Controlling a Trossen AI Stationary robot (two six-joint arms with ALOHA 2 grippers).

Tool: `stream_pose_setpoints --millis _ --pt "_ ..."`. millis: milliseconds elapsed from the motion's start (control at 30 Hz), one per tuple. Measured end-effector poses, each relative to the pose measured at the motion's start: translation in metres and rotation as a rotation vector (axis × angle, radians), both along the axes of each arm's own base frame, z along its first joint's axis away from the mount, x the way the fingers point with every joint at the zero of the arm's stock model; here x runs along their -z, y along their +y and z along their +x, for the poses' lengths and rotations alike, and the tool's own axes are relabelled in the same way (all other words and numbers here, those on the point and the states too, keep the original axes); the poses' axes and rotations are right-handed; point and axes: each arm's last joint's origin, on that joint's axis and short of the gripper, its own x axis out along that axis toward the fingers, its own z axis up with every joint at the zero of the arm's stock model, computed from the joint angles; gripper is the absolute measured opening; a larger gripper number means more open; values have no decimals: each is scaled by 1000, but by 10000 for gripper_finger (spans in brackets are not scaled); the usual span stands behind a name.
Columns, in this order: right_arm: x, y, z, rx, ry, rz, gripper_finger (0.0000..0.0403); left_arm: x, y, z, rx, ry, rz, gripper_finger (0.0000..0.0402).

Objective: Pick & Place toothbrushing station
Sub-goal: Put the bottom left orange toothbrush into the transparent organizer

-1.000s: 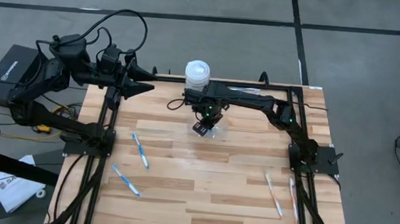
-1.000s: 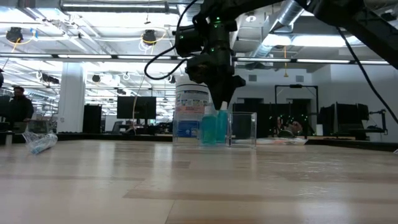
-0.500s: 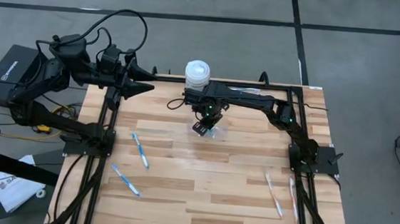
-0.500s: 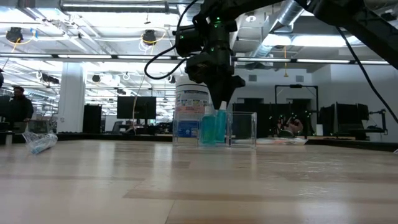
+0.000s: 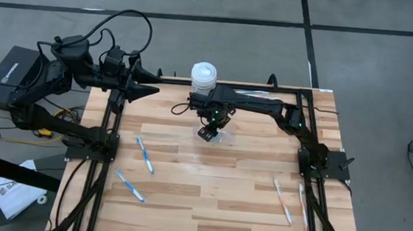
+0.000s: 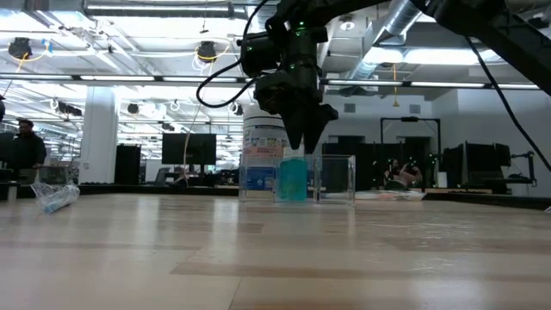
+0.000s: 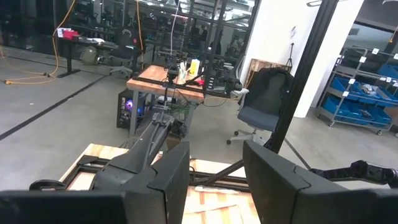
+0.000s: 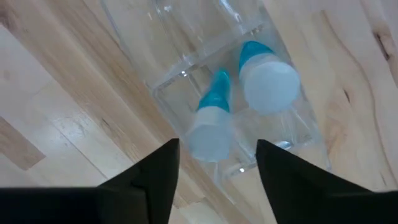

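Note:
The see-through holder (image 8: 166, 86) stands on the wooden table, in the far middle (image 5: 220, 138). Two blue cylinders with white caps (image 8: 209, 133) (image 8: 267, 78) stand inside it, one leaning a little. My right gripper (image 8: 217, 180) hangs straight above them, pointing down and open, with one finger on either side of the nearer cap and clear of it. In the low view its fingers (image 6: 303, 142) end just above the blue cylinder (image 6: 293, 179). Thin blue-and-white toothbrushes (image 5: 144, 155) (image 5: 128, 185) lie flat at the left. My left gripper (image 5: 153, 91) waits raised at the far left, open.
A larger white jar with a blue label (image 5: 203, 77) stands right behind the holder, at the table's far edge. Two more toothbrushes (image 5: 282, 200) (image 5: 303, 204) lie near the right edge. The table's near middle is bare wood. Black frame rails run along both sides.
My right gripper has opened and let go of the blue cylinder it was holding upright in the holder. The cylinder has shifted a little and now stands beside the other one. The gripper has stayed where it was.

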Motion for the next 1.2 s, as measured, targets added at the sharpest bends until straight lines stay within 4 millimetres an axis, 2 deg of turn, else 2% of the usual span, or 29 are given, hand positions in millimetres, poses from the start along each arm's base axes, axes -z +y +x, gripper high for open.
stream_pose_setpoints --millis 133,400,700,900,1000,1100,1200 --pt "0 3 -1 5 18 3 220 0 0 0 0 -1 5 144" --pt "-7 2 -5 26 30 -3 222 -1 0 0 0 -8 13 144" --pt "-37 -3 -3 35 -39 -38 223 -1 0 0 16 -15 15 144" --pt "-65 -5 -6 41 -93 -51 223 -1 0 0 9 -17 54 144" --pt "-80 -3 -13 56 -148 -58 223 -1 8 -1 -59 -15 90 144" --pt "-107 1 -23 66 -231 -76 223 -1 22 -5 -172 -7 131 144" --pt "-139 7 -31 94 -389 -133 223 -2 40 -12 -261 -4 132 144"
